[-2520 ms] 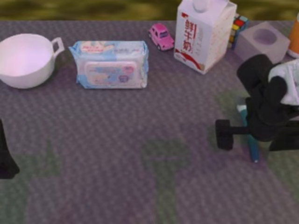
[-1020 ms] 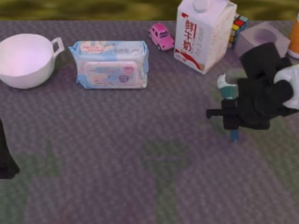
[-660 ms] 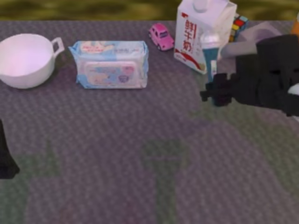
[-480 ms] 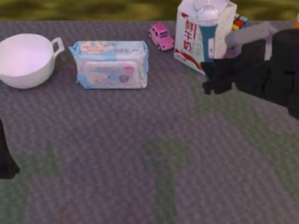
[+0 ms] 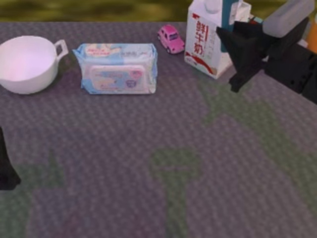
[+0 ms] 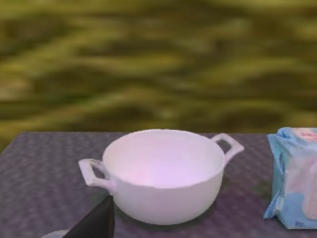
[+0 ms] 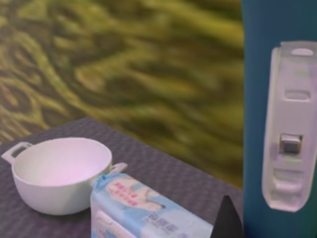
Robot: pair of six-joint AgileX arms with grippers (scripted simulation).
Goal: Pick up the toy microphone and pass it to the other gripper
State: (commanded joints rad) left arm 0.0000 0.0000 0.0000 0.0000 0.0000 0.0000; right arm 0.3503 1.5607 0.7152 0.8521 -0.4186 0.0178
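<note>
My right gripper (image 5: 235, 54) hangs high over the table's far right, in front of the milk carton (image 5: 205, 42), shut on the toy microphone (image 5: 229, 11). From above, only a stretch of its teal handle shows past the black fingers; the white head is out of view. The right wrist view shows the handle (image 7: 257, 99) close up and upright, with its white button strip (image 7: 291, 124) and one black fingertip (image 7: 227, 222) beside it. My left gripper (image 5: 6, 168) stays parked at the table's left edge, open, with one finger (image 6: 99, 223) showing in its wrist view.
Along the far side stand a white two-handled bowl (image 5: 27, 62), a pale blue wipes pack (image 5: 119, 68) and a pink toy car (image 5: 171, 38). Both wrist views also show the bowl (image 6: 163, 173) (image 7: 59, 173) and the wipes pack (image 6: 297, 178) (image 7: 143, 210).
The right gripper lifted the microphone off the table, turned it upright and carried it up and toward the far side, in front of the milk carton. The left arm has not moved.
</note>
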